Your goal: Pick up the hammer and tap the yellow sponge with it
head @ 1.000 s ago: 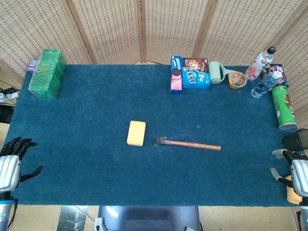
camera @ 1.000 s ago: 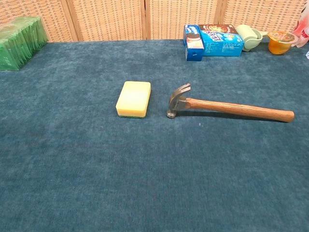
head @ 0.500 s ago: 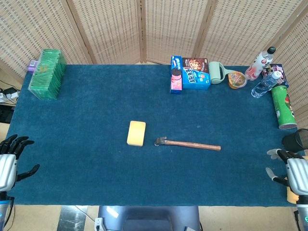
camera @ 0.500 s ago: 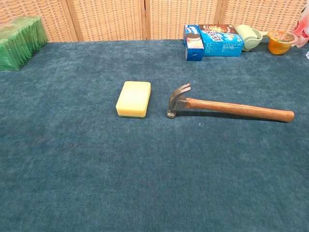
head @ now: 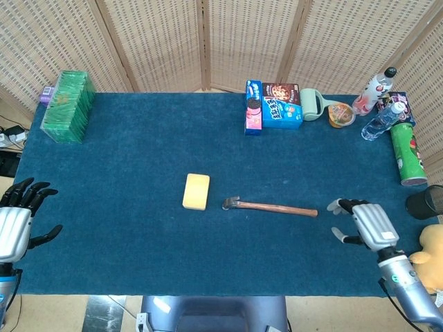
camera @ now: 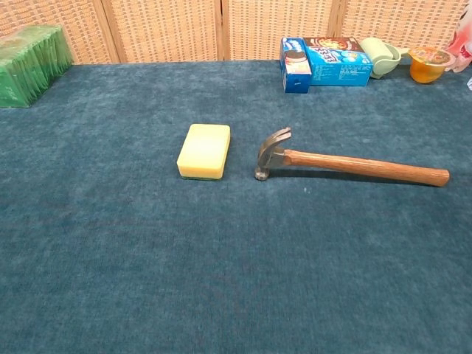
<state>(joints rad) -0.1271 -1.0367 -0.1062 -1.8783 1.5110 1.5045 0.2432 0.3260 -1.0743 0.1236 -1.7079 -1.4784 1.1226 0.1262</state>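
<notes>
Hammer flat on blue counter, centre of head view, untouched. Metal head toward frame left, wooden handle running toward frame right. Yellow sponge just left of hammer head, apart from it, not touching; same layout in chest view, hammer and sponge side by side mid-frame.

Right hand lower right of head view, over counter, near handle end but clear of it; fingers spread, holding nothing. Left hand at lower left edge of frame, off counter corner, fingers apart, empty. Neither hand in chest view.

Progress: none of task done. Hammer not yet grasped, not lifted, sponge not tapped. Remaining: close right hand round handle, raise hammer, swing head down on sponge.

Clutter along upper edge: green packet stack upper left; snack boxes, bottles and green can upper right. Well apart from work area.
</notes>
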